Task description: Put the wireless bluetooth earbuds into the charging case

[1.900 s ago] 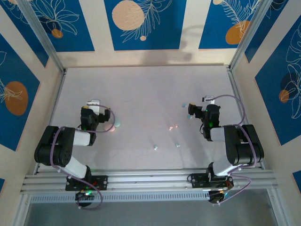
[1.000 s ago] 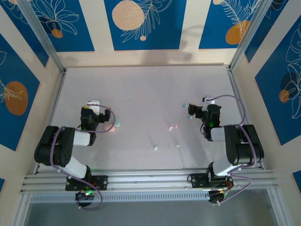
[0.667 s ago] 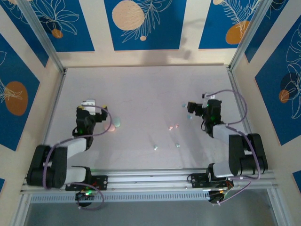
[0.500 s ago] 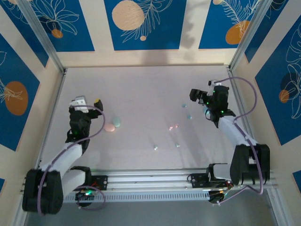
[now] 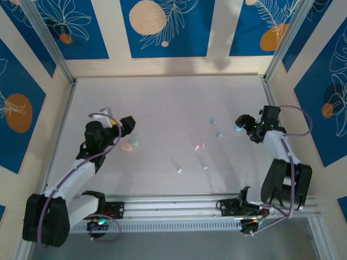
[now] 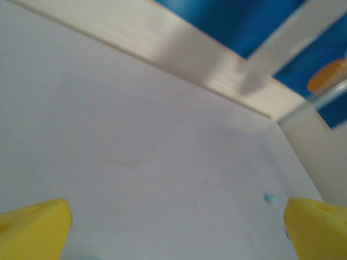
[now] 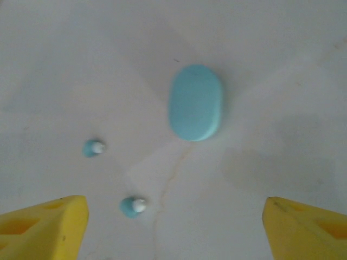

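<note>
Pale desk (image 7: pixel 293 49): the spread right fingers (image 7: pixel 49 222) have 2 blue earbuds (image 7: pixel 132 206) at 10 o'clock, the blue case (image 7: pixel 195 103) lengthwise at 12; left fingers (image 6: pixel 32 227), also spread, sit farther.

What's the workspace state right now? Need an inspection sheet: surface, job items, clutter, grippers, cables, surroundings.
Surface: pale table, with faint marks.
Job's things: blue case lying flat, lid looks shut; two blue earbuds near it, not touching it; pink case and mint case side by side; loose buds mid-table; pink pair beyond them.
Clutter: nothing seen.
Grippers: left gripper open, empty, near the pink and mint cases; right gripper open, empty, blue case ahead of it.
Cables: purple cables loop along both arms, off the job's things.
Surroundings: blue leaf-print wall panels, metal frame posts.
</note>
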Motion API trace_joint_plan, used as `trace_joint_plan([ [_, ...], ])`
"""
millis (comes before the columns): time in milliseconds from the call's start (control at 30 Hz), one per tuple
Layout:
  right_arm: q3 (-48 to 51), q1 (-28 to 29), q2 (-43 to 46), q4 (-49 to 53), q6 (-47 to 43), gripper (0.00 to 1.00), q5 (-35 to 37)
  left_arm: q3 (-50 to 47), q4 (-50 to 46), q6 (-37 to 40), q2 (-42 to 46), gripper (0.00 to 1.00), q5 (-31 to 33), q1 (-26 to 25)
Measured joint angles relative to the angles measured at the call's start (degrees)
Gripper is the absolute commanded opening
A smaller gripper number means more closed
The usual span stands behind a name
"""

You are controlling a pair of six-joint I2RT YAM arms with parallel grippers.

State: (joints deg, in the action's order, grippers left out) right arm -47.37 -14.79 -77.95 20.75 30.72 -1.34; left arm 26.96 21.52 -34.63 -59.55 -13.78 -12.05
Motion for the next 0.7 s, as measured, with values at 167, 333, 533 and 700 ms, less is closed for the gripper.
trace_joint_plan([
  [167, -8.96, -0.09, -10.95, 4.07, -1.16, 0.71, 1.09, 2.16, -3.19, 0.26, -2.64, 1.00, -0.35, -8.66],
  [333, -17.27, 1.16, -19.32, 6.84, -3.15, 0.70, 3.37, 2.86, -4.24, 0.46, -3.43, 1.00, 0.98, -11.13],
  [533, -23.26, 3.89, -27.10, 10.71, -5.27, 0.64, 7.85, 2.84, -4.46, 0.70, -2.38, 1.00, 4.68, -11.13],
  [700, -25.00, 5.22, -30.38, 13.00, -6.54, 0.62, 10.32, 2.84, -4.55, 2.21, 0.63, 1.00, 7.10, -11.13],
])
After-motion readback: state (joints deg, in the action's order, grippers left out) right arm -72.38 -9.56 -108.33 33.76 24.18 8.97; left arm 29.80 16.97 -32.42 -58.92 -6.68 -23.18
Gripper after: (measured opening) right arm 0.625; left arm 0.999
